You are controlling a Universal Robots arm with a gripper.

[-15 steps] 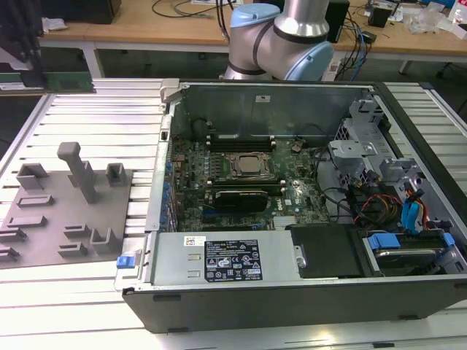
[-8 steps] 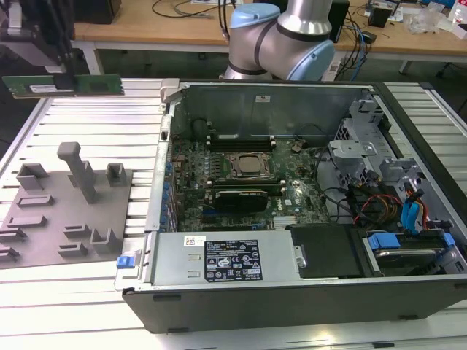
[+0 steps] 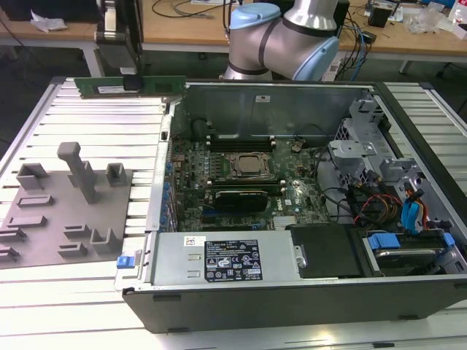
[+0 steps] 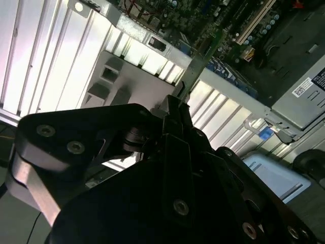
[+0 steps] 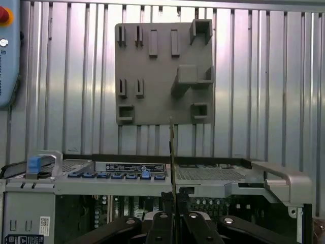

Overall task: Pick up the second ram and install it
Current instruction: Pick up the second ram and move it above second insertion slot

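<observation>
Ram (image 3: 157, 86), exterior view: a long, thin green board with a white label and a row of small contacts along one edge. It is held level at the far corner of the open case (image 3: 292, 306), on the exterior view's left. One end reaches that corner, and the rest extends outward from the case over the ribbed table (image 3: 95, 146). The black gripper (image 3: 131, 82) is clamped around the middle of the ram. A grey tray (image 3: 44, 240) lies beside the case, well apart from the ram.

Second wrist view: the gripper (image 4: 177, 101) fingers are pressed tight on the ram (image 4: 195, 68), seen edge-on as a narrow green strip.

First wrist view: the ram (image 5: 171, 152) is a thin upright line rising from the closed gripper (image 5: 172, 218). It crosses the case (image 5: 213, 174) rim, with the tray (image 5: 152, 101) beyond.
</observation>
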